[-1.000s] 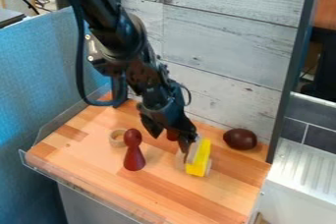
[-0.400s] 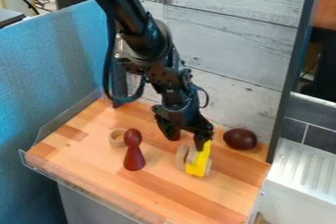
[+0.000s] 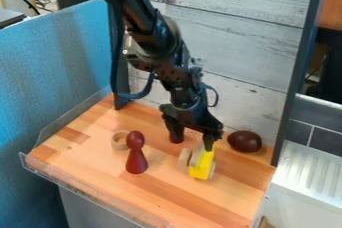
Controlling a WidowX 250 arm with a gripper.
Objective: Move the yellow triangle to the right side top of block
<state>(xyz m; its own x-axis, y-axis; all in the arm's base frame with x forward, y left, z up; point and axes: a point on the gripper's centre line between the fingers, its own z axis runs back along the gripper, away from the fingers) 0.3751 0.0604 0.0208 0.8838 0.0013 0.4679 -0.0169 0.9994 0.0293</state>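
The arm (image 3: 157,34) is made of chunky black parts. A fat dark cable (image 3: 136,95) is looped at its left, and a thin one (image 3: 216,97) at its right.

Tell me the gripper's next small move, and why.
Probably ease the gripper toward the picture's right before closing: its fingers look spread, with one tip at the far end of the yellow piece and the other off to the left, so the piece does not seem centred between them.

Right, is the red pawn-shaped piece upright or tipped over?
Upright: the red piece has its round head above its wide base.
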